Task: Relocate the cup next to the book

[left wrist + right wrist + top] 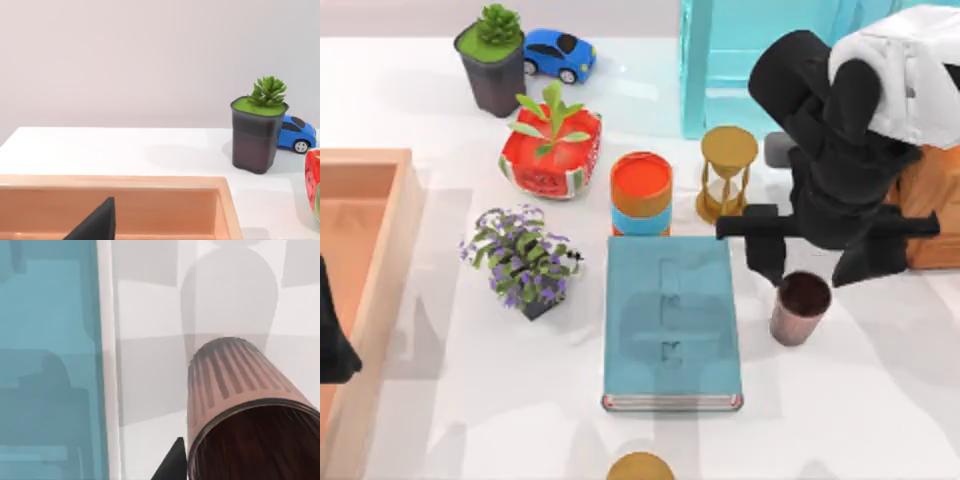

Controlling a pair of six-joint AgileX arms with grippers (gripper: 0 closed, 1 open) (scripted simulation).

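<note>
The right gripper's (807, 268) fingers are standing spread apart, one on each side above the cup (799, 308), not touching it as far as the top view shows. The cup is standing upright on the white table (880, 400), just beside the book (669, 322) on the book's right, with a narrow strip of bare table between them. In the right wrist view the cup (240, 405) is sitting close under the camera, its ribbed copper wall and dark inside showing, and the book's (47, 360) teal cover and white page edge are lying alongside it.

Behind the book, an orange-topped cylinder (641, 193) is almost touching the book's far edge, and a golden hourglass (725, 172) is standing just to the right of that cylinder. A purple-flowered plant (523, 257) is sitting near the book's left side.

The left gripper (332, 335) is hanging well to the left of the book, over a wooden tray (380, 290); I cannot tell how its fingers are set.
</note>
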